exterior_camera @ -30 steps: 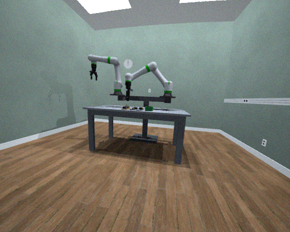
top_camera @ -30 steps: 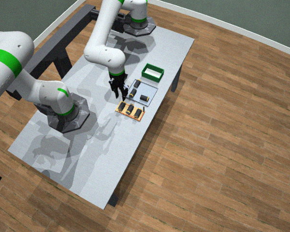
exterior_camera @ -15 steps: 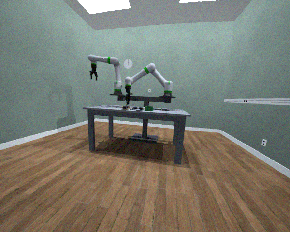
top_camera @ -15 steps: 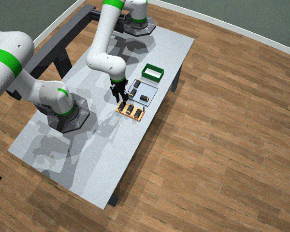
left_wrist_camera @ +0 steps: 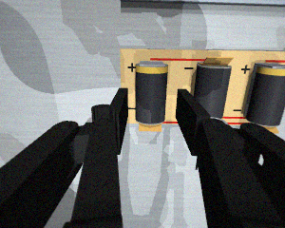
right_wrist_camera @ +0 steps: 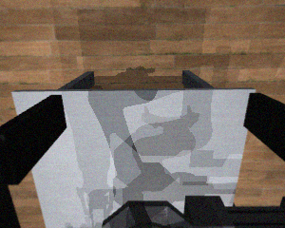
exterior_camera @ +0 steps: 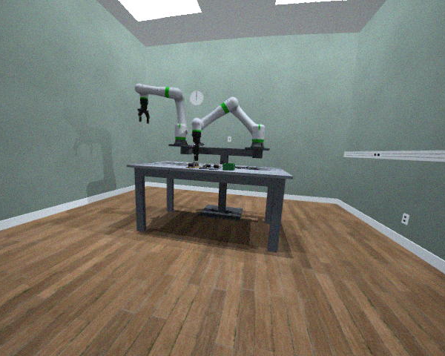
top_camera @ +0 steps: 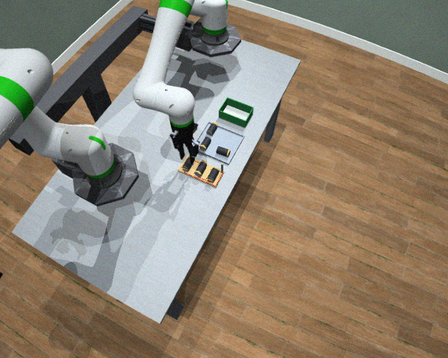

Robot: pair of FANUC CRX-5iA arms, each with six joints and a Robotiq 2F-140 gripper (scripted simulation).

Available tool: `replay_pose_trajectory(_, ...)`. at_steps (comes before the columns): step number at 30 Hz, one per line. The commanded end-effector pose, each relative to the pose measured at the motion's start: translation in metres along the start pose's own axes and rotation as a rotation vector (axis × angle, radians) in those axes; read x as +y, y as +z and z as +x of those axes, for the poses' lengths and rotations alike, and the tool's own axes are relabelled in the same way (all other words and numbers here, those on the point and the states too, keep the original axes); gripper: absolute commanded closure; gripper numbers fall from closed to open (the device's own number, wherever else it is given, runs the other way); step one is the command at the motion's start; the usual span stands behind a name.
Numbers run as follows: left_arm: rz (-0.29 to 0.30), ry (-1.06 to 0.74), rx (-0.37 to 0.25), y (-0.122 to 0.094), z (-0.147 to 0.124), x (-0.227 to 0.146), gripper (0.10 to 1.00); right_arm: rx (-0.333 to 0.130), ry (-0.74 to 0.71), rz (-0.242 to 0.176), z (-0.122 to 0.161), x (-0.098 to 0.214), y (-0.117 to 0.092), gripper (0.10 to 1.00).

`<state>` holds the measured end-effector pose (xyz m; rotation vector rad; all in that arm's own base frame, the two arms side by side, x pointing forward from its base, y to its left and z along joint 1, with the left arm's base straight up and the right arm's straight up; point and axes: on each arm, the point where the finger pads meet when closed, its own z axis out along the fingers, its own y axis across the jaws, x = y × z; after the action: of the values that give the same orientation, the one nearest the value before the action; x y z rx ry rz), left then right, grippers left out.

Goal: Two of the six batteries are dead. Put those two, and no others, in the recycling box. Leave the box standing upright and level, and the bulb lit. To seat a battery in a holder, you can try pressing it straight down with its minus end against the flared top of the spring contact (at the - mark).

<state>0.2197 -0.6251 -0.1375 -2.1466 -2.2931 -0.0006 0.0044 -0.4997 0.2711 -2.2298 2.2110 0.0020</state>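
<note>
A wooden holder board (top_camera: pixel 181 170) (left_wrist_camera: pixel 128 80) carries three dark batteries. The left battery (left_wrist_camera: pixel 151 78) and right battery (left_wrist_camera: pixel 271 97) show yellow bands at the top in the left wrist view; the middle battery (left_wrist_camera: pixel 213 85) shows none there. My left gripper (top_camera: pixel 187 158) (exterior_camera: pixel 196 158) (left_wrist_camera: pixel 152 103) is partly open, its fingers on either side of the left battery in view, gripping nothing. Three more batteries (top_camera: pixel 211 128) (top_camera: pixel 204 143) (top_camera: pixel 222 151) lie on a tray (top_camera: pixel 231 140). The green box (top_camera: pixel 231 117) (exterior_camera: pixel 228 166) stands upright, with no battery visible inside. My right gripper (exterior_camera: pixel 144 121) (right_wrist_camera: pixel 155 110) is wide open, empty. I cannot make out the bulb.
A small dark post (top_camera: pixel 222 168) stands at the board's end near the table's long edge. The tray lies between board and box. The right arm holds its gripper high, beyond one end of the table (top_camera: pixel 147 292) (right_wrist_camera: pixel 57 190).
</note>
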Motion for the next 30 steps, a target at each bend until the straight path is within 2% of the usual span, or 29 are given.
replay_pose_trajectory(1,-0.001,0.000,-0.003,-0.001,-0.001,0.000,0.734,0.002,0.000,0.000,0.000,0.000,-0.001,0.098)
replay_pose_trajectory(19,-0.001,0.000,-0.003,-0.001,-0.001,0.000,0.734,0.002,0.000,0.000,0.000,0.000,-0.001,0.098)
replay_pose_trajectory(27,-0.001,0.000,-0.003,0.029,-0.001,0.000,0.734,0.002,0.000,0.000,0.000,0.000,-0.001,0.098)
replay_pose_trajectory(30,-0.001,0.000,-0.003,0.031,-0.001,0.000,0.734,0.002,0.000,0.000,0.000,0.000,-0.001,0.098)
